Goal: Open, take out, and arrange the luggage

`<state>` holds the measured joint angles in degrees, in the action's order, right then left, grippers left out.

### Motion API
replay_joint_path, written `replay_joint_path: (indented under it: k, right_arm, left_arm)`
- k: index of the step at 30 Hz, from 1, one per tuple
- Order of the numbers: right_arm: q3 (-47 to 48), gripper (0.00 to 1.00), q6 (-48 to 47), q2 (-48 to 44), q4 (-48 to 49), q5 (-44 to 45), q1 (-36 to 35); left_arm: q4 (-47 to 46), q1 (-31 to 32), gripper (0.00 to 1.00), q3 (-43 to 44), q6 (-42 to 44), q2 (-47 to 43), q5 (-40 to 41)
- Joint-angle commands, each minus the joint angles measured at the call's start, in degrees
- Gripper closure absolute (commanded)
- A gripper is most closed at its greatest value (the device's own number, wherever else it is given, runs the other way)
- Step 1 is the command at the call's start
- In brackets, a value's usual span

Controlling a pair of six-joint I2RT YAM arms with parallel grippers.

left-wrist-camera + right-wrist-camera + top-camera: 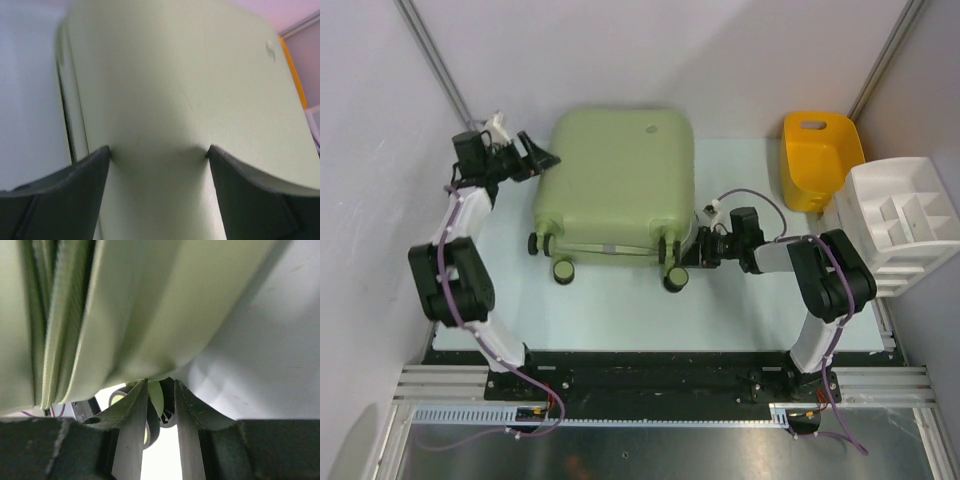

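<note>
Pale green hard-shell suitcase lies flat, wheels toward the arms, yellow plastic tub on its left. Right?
No: the yellow plastic tub stands to the right of the pale green hard-shell suitcase, as the top external view shows. The rest holds.

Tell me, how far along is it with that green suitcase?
Barely started. Nothing is done yet: the luggage lies closed. In hand: the left gripper, open, is at its far left corner; the right gripper sits narrow around a small green part by a near wheel. Left: opening it, taking things out, arranging.
</note>
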<state>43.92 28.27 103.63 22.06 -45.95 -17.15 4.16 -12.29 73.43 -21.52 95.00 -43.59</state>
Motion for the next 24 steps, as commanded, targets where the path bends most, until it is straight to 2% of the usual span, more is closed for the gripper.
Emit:
replay_joint_path:
  k: [1, 3, 6, 10, 12, 14, 15, 18, 19, 24]
  right_arm:
    - [-1.38, 0.66, -5.59, -3.78, -4.84, -5.64, -5.52]
    - [-1.38, 0.63, -6.91, -5.19, -5.71, -5.55, -5.79]
    - [-1.47, 0.59, -12.08, -10.54, -10.96, -5.11, -5.97]
    - [-1.56, 0.52, -23.5, -19.07, -23.61, -4.58, -4.31]
    - [-1.56, 0.51, -31.05, -23.54, -30.28, -4.32, -1.15]
    - [-1.56, 0.5, -35.63, -25.75, -32.6, -4.06, 1.49]
    - [-1.21, 0.5, -36.96, -27.76, -32.52, -4.06, 4.37]
    - [0.28, 0.48, -42.49, -29.28, -29.3, 0.06, 5.63]
    - [1.51, 0.48, -43.21, -28.93, -28.05, 1.73, 5.2]
    - [5.55, 0.5, -44.97, -23.93, -20.77, 5.26, 0.98]
  left_arm:
    - [-3.9, 7.8, 0.21, 11.89, 1.29, 12.54, -7.1]
    - [-3.46, 7.9, 0.21, 17.43, 4.2, 14.06, -6.59]
    - [-1.09, 7.02, 0.13, 21.49, 6.66, 13.02, -5.45]
    - [6.62, 5.97, 0.07, 21.14, 14.2, 5.04, 1.47]
    - [12.95, 6.05, 0.07, 19.74, 18.87, -0.83, 6.4]
    - [17.08, 6.05, 0.06, 17.73, 21.33, -5.51, 8.16]
    - [17.98, 6.14, 0.06, 14.84, 23.43, -10.4, 9.13]
    - [20.96, 7.54, 0.03, 8.08, 28.71, -17.28, 11.32]
    - [21.93, 8.94, 0.02, 6.57, 30.03, -21.05, 11.77]
    - [29.93, 11.77, 0.01, 0.5, 33.29, -28.11, 12.04]
